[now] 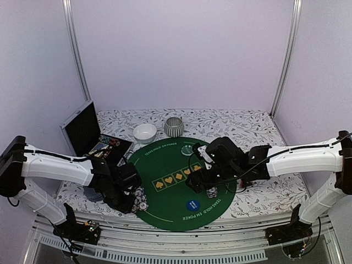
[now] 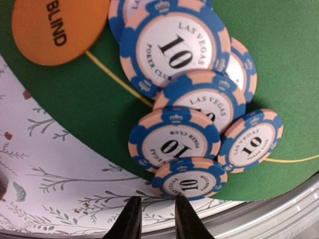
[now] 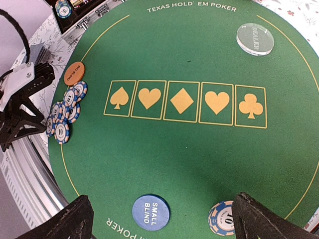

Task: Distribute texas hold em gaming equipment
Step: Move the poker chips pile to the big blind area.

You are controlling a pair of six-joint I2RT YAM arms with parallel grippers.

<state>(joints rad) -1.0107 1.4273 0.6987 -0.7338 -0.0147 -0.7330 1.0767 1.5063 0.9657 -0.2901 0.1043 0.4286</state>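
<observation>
The left hand (image 2: 157, 224) hangs low over the near-left rim of the big round green felt mat (image 1: 165, 212). Its two black fingers (image 2: 130, 221) are set almost together with only a narrow gap between them, and it grasps nothing. Just beyond its tips a loose, overlapping cluster of blue-and-peach striped poker chips (image 2: 174, 144) marked 10 rests on the mat's edge. The flat orange round disc (image 2: 55, 27) reading BLIND lies just beside them.

The right hand (image 3: 167, 219) hovers over the mat's near side, fully released, its fingers spread wide and empty. Between those fingers, on the felt, lie the blue round disc (image 3: 151, 211) marked SMALL BLIND and a short stack of the same striped chips (image 3: 222, 217). A pale, clear round DEALER disc (image 3: 254, 39) sits at the mat's far side.

Beyond the mat, on the floral-patterned worktop (image 1: 247, 124), a white bowl (image 1: 144, 132) and a striped grey bowl (image 1: 174, 126) stand side by side. An open black case (image 1: 82, 129) stands to their left.
</observation>
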